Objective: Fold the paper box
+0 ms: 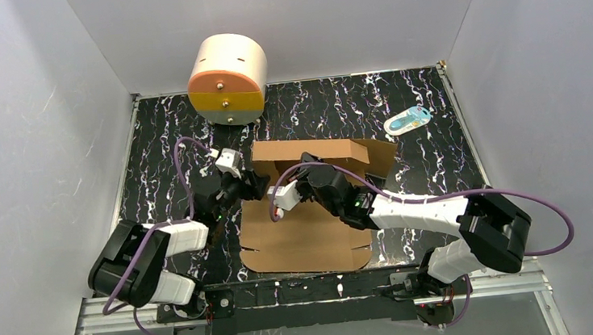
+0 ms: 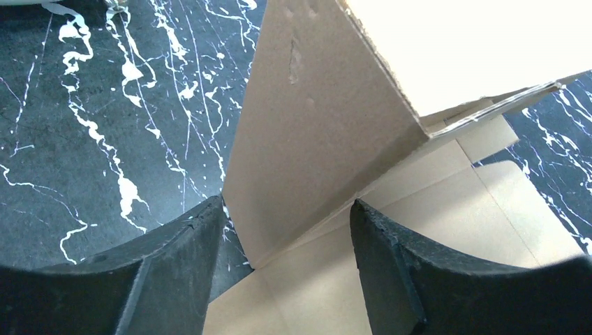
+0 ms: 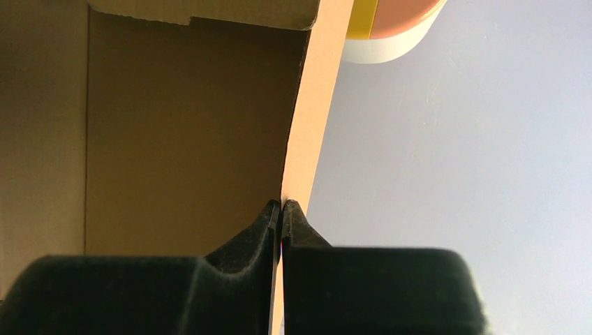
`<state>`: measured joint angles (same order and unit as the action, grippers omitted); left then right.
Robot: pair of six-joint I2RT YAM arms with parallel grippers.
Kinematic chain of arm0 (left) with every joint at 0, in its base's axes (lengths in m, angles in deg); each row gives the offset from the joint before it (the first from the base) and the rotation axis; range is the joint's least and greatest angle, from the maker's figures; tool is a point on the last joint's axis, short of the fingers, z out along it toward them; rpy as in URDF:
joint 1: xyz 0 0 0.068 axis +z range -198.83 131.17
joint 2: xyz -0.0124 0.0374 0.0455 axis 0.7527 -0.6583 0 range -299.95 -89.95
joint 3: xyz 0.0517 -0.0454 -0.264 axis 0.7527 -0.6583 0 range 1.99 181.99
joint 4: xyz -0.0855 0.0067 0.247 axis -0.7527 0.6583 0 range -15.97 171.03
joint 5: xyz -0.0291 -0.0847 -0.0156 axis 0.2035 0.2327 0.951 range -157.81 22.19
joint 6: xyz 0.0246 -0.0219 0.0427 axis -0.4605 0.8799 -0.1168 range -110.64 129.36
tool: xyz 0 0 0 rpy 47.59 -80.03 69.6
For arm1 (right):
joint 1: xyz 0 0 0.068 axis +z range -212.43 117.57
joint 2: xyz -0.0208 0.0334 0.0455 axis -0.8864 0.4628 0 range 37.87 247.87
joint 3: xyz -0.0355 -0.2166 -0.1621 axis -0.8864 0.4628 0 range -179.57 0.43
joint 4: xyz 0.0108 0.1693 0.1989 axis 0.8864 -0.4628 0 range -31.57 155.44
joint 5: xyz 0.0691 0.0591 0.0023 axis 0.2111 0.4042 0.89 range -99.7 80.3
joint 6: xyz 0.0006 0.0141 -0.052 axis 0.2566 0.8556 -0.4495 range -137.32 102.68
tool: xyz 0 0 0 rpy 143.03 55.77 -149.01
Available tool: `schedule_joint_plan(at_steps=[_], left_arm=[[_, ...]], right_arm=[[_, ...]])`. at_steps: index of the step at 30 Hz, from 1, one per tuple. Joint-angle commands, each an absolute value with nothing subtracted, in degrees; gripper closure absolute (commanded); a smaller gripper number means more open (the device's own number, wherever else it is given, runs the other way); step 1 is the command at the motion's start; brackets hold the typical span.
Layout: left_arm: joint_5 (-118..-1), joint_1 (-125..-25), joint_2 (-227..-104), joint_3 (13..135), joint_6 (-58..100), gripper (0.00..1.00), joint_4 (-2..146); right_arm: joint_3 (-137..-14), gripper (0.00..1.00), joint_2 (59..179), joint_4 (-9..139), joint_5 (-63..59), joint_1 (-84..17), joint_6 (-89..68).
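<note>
Paper box (image 3: 174, 139) wall pinched by right end effector (image 3: 281, 206).

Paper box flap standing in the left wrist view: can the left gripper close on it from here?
Probably yes. The left gripper is open, and the paper box's upright flap stands between its jaws with nothing else in the gap. The right gripper, shut on a cardboard edge, doesn't seem to block it.
</note>
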<state>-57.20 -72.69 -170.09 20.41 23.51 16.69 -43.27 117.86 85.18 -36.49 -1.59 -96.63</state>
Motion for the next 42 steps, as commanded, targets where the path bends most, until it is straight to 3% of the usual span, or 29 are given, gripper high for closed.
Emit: schedule_joint_plan(at_steps=[1, 9, 25, 36, 42], left_arm=[[-61.65, -72.81, -172.23, 22.33, 22.86, 0.39, 7.48], [-66.99, -74.20, -176.03, 22.47, 22.06, 0.53, 2.65], [-72.01, -74.47, -183.09, 23.37, 21.99, 0.70, -6.02], [-79.47, -76.22, -186.51, 24.74, 22.43, 0.60, -11.60], [-84.20, -77.39, -188.87, 25.81, 21.55, 0.63, -13.91]], right_arm=[[-44.48, 0.90, 119.56, 79.77, -30.51, -0.74, -93.74], [-44.65, 0.91, 120.05, 79.67, -29.96, -0.80, -93.09], [-45.74, 0.91, 121.10, 83.04, -31.20, -1.28, -95.55], [-47.59, 0.91, 121.29, 80.40, -29.67, -1.27, -93.53], [-48.10, 0.91, 121.52, 79.78, -29.48, -1.30, -92.55]])
